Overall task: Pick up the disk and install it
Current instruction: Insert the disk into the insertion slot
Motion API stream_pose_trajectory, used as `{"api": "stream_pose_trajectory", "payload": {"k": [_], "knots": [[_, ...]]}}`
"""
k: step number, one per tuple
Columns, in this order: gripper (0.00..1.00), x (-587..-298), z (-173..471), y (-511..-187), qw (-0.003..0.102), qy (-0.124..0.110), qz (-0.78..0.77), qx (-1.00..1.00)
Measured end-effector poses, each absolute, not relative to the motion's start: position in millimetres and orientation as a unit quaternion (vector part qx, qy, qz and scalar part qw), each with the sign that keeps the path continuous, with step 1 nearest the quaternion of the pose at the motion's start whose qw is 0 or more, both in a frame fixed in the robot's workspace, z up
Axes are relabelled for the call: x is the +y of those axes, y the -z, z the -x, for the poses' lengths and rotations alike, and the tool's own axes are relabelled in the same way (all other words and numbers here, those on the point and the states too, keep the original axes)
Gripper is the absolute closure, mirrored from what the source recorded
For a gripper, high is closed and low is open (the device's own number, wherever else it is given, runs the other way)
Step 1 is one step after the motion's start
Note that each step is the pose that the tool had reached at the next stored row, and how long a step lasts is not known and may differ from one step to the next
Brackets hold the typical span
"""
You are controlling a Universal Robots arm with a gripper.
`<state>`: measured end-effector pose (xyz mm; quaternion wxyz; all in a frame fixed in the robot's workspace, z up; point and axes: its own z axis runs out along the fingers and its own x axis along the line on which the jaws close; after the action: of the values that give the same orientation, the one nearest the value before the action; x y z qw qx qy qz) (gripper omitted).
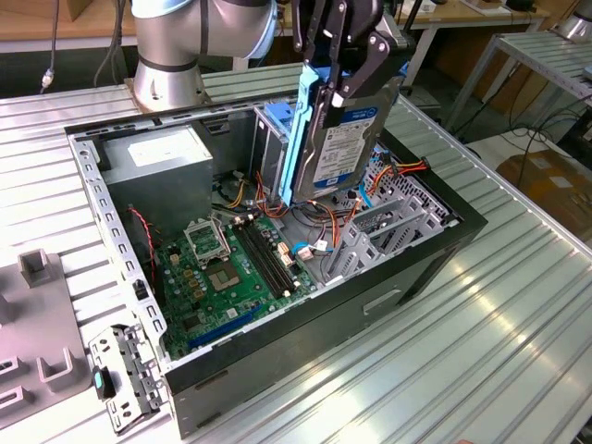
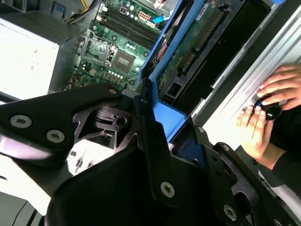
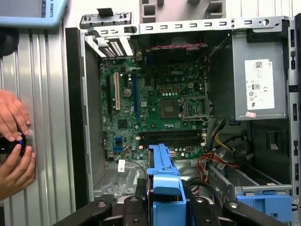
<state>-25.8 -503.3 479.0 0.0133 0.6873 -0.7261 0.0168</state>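
My hand (image 1: 340, 85) clamps the disk (image 1: 350, 139) on edge above the open case (image 1: 444, 242), I judge to line it with the drive cage (image 1: 377, 231) at its five o'clock in the exterior view.

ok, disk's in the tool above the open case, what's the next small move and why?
Probably a short, slow sideways move, to the right in the exterior view, to get over the metal cage. The tool is shut on the disk, which hangs on edge above the open case and looks not yet seated in the cage. Orange cables lie beside the cage, so keeping this height for now seems safer than a quick drop.
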Motion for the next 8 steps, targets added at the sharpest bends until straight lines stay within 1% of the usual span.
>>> {"api": "stream_pose_trajectory", "payload": {"k": [8], "knots": [[0.63, -503, 4, -478, 0.014, -0.018, -0.687, -0.726]]}}
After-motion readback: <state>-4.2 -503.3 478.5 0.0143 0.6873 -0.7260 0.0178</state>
